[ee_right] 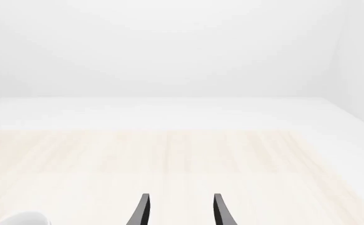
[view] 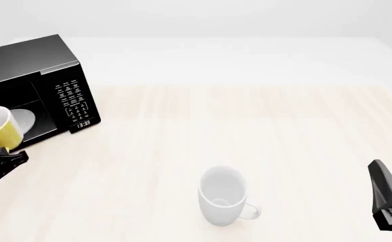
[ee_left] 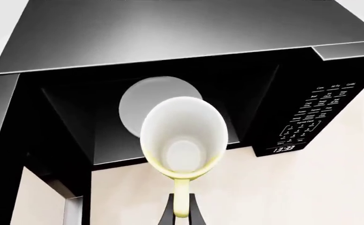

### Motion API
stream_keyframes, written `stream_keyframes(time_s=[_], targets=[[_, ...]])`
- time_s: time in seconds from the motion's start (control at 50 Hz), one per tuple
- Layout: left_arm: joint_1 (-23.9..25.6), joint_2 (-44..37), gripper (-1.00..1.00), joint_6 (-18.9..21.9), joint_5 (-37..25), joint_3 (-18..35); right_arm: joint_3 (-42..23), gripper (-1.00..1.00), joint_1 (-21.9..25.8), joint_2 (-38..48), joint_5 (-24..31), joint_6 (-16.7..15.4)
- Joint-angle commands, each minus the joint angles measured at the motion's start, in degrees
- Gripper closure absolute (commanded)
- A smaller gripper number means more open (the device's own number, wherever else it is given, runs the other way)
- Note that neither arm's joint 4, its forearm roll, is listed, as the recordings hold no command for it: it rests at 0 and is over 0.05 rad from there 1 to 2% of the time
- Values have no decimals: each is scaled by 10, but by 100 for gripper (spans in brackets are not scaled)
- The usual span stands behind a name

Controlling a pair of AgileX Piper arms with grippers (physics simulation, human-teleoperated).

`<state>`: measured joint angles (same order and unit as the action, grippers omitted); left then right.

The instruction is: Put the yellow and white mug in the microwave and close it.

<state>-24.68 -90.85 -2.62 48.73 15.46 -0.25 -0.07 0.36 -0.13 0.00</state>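
Left fingers (ee_left: 182,213) clamp the yellow mug (ee_left: 183,138) before the microwave (ee_left: 169,56); right fingers (ee_right: 178,211) apart.

The only thing I can read is the small digital display (view: 83,124) at the bottom of the microwave (view: 28,63) control panel, which shows 13:33 in white. The white keypad (ee_left: 319,110) lettering above it is too small and blurred to make out.
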Motion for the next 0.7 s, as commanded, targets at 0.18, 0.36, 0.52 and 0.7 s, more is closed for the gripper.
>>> stream_keyframes(time_s=[0.18, 0.36, 0.52, 0.7], targets=[[-7, -26, 100, -2, 5, 25, 0, -100, 0, 0, 0, 0], [-12, -37, 100, -5, -2, 42, 0, -100, 0, 0, 0, 0], [-18, -38, 100, -7, -7, 56, 0, -100, 0, 0, 0, 0], [-17, -41, 100, -10, -14, 74, 0, -100, 0, 0, 0, 0]])
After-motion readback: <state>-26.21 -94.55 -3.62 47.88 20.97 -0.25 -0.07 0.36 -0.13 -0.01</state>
